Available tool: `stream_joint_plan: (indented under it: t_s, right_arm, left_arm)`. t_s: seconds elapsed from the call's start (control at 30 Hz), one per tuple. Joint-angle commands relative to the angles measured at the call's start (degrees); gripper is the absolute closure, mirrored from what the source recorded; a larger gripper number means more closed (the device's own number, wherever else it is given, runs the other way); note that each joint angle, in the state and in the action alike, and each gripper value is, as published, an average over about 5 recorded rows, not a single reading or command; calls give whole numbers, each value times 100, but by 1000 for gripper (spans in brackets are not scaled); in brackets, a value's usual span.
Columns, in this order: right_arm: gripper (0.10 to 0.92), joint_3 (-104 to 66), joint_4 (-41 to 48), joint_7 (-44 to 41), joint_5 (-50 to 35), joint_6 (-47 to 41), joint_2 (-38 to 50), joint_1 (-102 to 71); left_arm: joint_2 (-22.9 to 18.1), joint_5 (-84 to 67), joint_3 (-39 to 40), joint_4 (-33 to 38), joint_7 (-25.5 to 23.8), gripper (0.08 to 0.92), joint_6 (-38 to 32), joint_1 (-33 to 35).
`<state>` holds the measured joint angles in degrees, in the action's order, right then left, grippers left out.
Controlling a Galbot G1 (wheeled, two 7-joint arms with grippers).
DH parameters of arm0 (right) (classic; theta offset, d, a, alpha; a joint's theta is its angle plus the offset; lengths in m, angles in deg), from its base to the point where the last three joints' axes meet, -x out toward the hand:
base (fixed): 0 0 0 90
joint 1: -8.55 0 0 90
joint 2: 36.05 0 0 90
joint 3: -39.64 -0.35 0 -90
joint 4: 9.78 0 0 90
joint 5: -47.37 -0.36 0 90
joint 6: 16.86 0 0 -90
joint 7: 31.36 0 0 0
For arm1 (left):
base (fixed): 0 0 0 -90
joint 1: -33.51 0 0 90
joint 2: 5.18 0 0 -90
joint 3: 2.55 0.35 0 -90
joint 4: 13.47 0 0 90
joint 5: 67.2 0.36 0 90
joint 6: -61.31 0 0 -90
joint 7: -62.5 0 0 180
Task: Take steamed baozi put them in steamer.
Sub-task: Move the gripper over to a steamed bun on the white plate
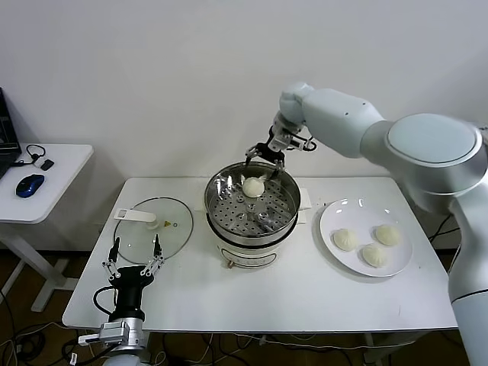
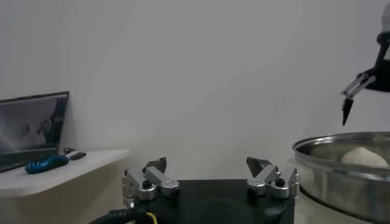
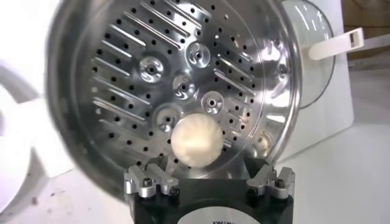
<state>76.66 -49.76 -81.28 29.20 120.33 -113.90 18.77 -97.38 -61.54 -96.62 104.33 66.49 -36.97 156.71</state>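
The steamer stands mid-table, a steel pot with a perforated tray. One baozi lies on the tray near the far rim; it also shows in the right wrist view. My right gripper hovers just above it, open and empty, its jaws apart either side of the bun. Three more baozi lie on the white plate to the right. My left gripper is parked open and empty at the front left.
The glass lid with a white handle lies flat left of the steamer, just beyond the left gripper. A side table with a blue mouse stands at the far left. From the left wrist, the steamer's rim shows.
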Motion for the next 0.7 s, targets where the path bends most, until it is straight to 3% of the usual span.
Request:
stream_joint_plan:
  t_s: [0.03,0.23,0.7]
  right_arm:
    - [203,1167,-1791,4,-1542,-2032,909,1271]
    - [203,1737,-2644,-31,-1729,-3612,1606,1833]
    - [203,2906,-4321,-424,-2267,-5934,2601,2784]
  left_arm:
    - [-280,5,13,34,-4,177,17,10]
    - [-280,18,69,37,0,177,18,27]
    - [-255,19,153,9,8,177,4,37]
